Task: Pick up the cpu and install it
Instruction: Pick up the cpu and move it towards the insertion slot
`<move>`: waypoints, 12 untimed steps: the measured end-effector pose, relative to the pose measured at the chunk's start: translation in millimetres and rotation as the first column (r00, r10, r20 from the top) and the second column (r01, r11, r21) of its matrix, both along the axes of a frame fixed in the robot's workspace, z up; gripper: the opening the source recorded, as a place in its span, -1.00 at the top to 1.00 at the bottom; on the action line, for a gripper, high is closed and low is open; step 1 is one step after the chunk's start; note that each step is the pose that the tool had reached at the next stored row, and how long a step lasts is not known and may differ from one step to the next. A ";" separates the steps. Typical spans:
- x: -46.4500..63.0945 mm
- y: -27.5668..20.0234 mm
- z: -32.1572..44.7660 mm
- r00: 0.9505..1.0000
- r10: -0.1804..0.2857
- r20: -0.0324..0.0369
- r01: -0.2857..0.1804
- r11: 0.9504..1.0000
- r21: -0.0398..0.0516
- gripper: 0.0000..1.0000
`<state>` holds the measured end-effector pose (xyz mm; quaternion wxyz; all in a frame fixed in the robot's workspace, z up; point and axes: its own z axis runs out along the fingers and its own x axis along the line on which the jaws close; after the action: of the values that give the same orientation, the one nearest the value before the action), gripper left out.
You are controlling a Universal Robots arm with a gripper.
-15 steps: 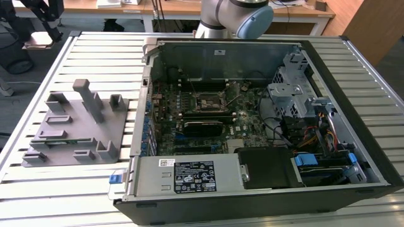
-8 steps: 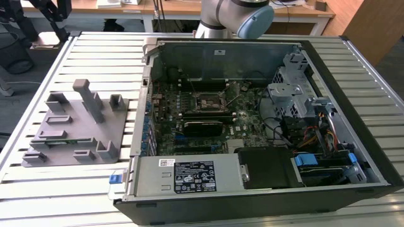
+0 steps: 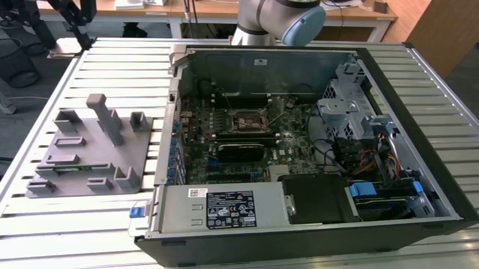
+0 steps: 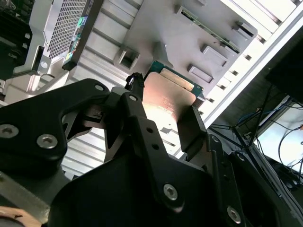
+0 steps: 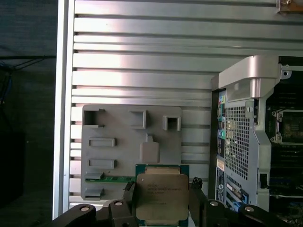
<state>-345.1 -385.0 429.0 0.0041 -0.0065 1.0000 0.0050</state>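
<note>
Gripping the cpu (image 5: 162, 197) by two opposite edges in the end effector (image 4: 163, 106), aloft over the table (image 5: 142, 61) at the edge of the grey fixture plate (image 5: 128, 139). Could slip or tilt, judging by the thin edges and scant purchase. Could jam or damage contacts if lowered skewed into the motherboard socket (image 3: 243, 120), at three o'clock from the plate in the exterior view.

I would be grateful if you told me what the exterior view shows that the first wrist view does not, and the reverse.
The exterior view adds the rest of the inside of the open computer case: most of the motherboard, the power supply, and the arm behind. The first wrist view adds the cpu, clamped in the gripper. Both show the grey fixture plate on the slatted table.
</note>
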 end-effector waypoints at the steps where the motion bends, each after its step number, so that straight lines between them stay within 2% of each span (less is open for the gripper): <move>1: 2.4 0.0 0.0 1.000 0.000 0.000 0.000 1.000 0.000 -0.06; 12: 30.7 0.0 -0.1 1.000 0.000 -0.001 0.000 1.000 0.000 -0.06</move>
<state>-314.4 -385.0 428.9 0.0037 -0.0065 1.0000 0.0050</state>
